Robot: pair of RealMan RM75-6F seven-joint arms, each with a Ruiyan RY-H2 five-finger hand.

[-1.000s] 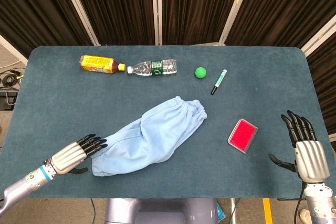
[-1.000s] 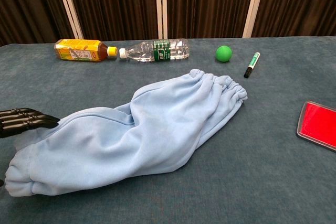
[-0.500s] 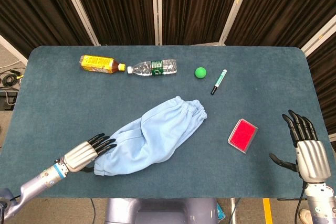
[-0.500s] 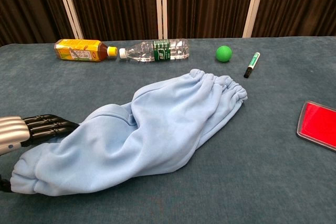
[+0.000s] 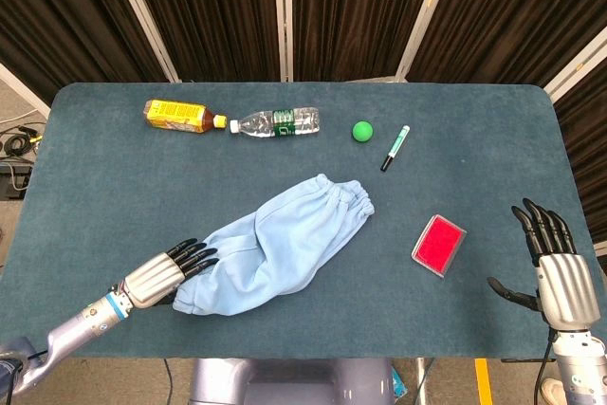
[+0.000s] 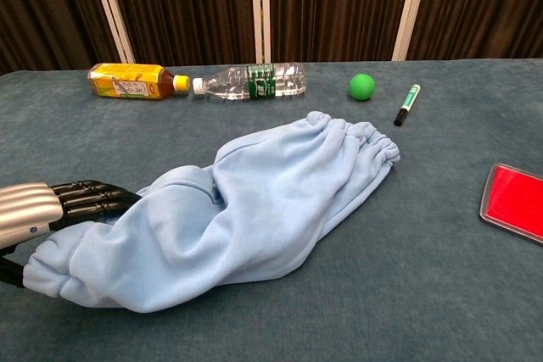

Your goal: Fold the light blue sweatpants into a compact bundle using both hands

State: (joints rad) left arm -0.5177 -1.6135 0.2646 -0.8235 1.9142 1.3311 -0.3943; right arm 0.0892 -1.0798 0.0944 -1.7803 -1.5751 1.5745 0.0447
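Observation:
The light blue sweatpants lie slantwise in the middle of the table, with the elastic waistband at the upper right and the leg cuffs at the lower left. They look bunched near the cuffs in the chest view. My left hand is at the cuff end. Its fingers lie over the cloth and its thumb is beneath the cuff, so it grips that end. My right hand hovers by the table's front right corner, fingers spread and empty. The chest view does not show it.
Along the far side lie an orange-labelled bottle, a clear water bottle, a green ball and a marker. A red flat box sits right of the sweatpants, between them and my right hand.
My left hand slid right onto the cuff end and took hold of it, pushing that end toward the waistband so the cloth bunched. The right hand barely moved.

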